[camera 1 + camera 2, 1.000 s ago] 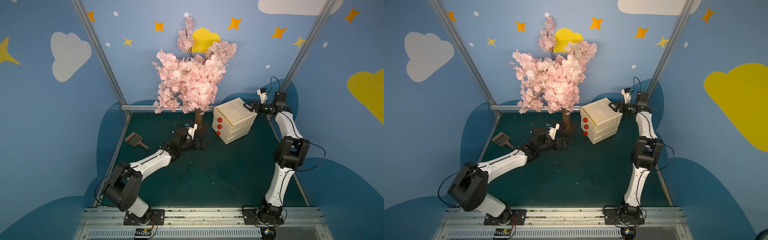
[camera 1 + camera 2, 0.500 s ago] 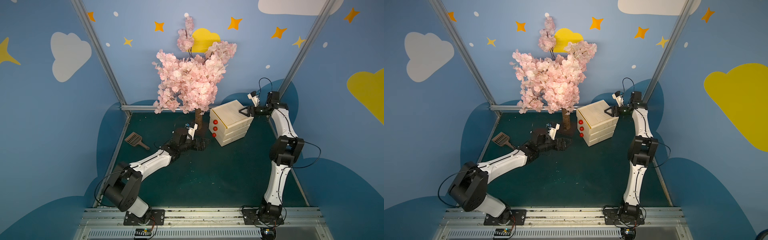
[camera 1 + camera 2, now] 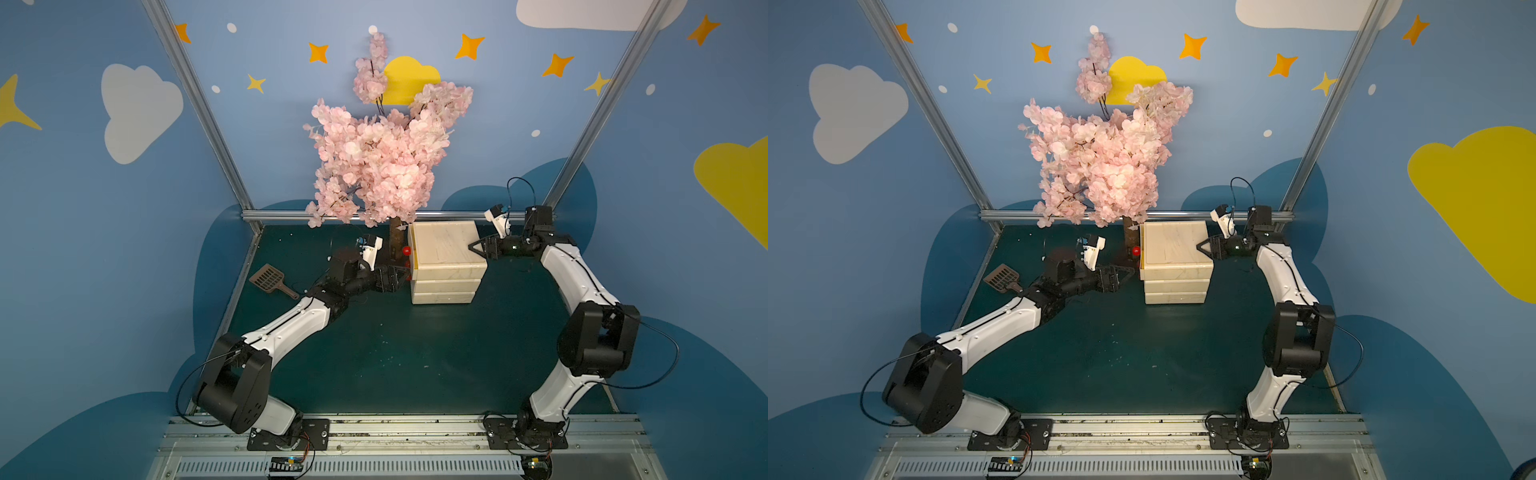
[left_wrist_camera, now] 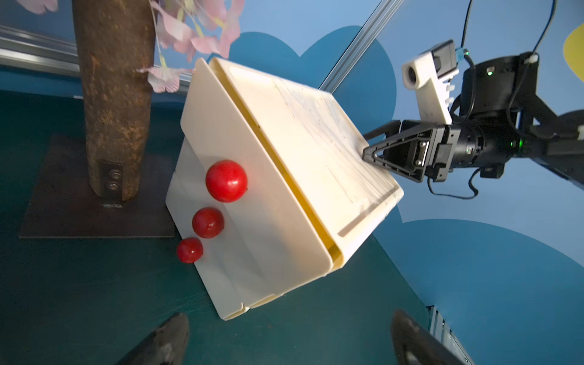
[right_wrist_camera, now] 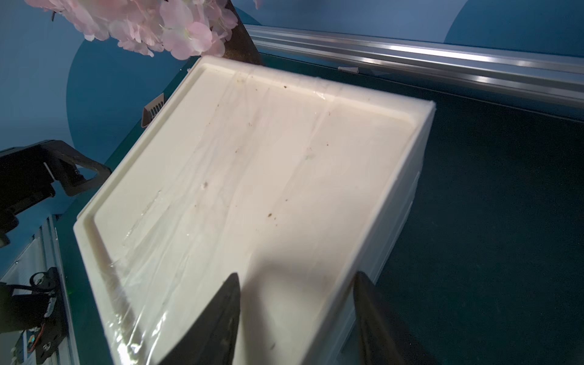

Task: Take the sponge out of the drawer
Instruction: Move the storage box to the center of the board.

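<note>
Your right gripper (image 3: 476,249) has shoved the cream three-drawer plastic cabinet (image 3: 444,249) across the dark green tabletop (image 3: 374,353). A second ago the cabinet sat further out and askew, its front angled toward the near side. It now stands squared up close beside the rusty brown trunk (image 3: 397,237) of the pink blossom tree. Its round red knobs (image 4: 226,180) face your left gripper (image 3: 402,277), which has barely moved and now has the cabinet front just ahead of it. The left fingers (image 4: 164,341) stand wide apart and hold nothing. The right fingers (image 5: 221,316) are partly apart, astride the cabinet's rear upper edge, one over the lid and one off the side. The views do not show whether they press on it. The sponge is nowhere in the open, so it is judged to be inside a drawer. The top drawer is slightly ajar, and a thin yellow strip (image 4: 278,164) shows in the crack behind its front. Whether that strip is the sponge or the drawer's lining cannot be told. The shove appears to have served the task: the knobs are now within the left arm's reach, with the right arm placed to brace the cabinet from behind. No knob is gripped yet. The brown slotted scoop (image 3: 270,279) lies well apart and plays no part.
</note>
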Robot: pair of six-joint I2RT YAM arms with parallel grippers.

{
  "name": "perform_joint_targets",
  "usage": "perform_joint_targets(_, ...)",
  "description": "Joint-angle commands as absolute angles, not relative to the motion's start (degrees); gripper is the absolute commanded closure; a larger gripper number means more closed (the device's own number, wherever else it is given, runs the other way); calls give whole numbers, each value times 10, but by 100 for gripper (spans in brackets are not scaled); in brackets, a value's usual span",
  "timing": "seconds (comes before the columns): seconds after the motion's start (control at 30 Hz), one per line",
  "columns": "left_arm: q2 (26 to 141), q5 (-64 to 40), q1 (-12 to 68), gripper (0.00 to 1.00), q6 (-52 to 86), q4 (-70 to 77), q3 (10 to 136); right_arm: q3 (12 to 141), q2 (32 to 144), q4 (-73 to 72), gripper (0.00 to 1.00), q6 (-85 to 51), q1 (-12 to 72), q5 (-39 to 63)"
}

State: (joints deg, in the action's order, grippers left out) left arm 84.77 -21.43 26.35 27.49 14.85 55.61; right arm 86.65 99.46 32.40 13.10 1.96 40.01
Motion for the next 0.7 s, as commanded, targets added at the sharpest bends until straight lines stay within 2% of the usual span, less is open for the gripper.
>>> perform_joint_targets(0.0, 865, -255, 259, 1, 264, 137, 588, 785, 1006, 397, 47, 115, 87, 368)
perform_joint_targets(0.17, 913, -306, 260, 1, 272, 139, 627, 756, 958, 401, 44, 87, 103, 305)
perform_joint_targets(0.23, 929, -313, 261, 1, 278, 144, 638, 780, 955, 420, 38, 78, 100, 268)
perform_joint_targets(0.4, 967, -304, 272, 1, 266, 129, 678, 840, 960, 410, 34, 31, 79, 199)
perform_joint_targets(0.5, 972, -310, 284, 1, 260, 131, 684, 885, 970, 383, 26, 6, 55, 169)
perform_joint_targets(0.57, 972, -310, 292, 1, 258, 135, 681, 907, 983, 348, 23, -8, 37, 182)
perform_joint_targets(0.67, 972, -307, 303, 1, 259, 135, 678, 905, 1015, 238, 21, 9, 9, 304)
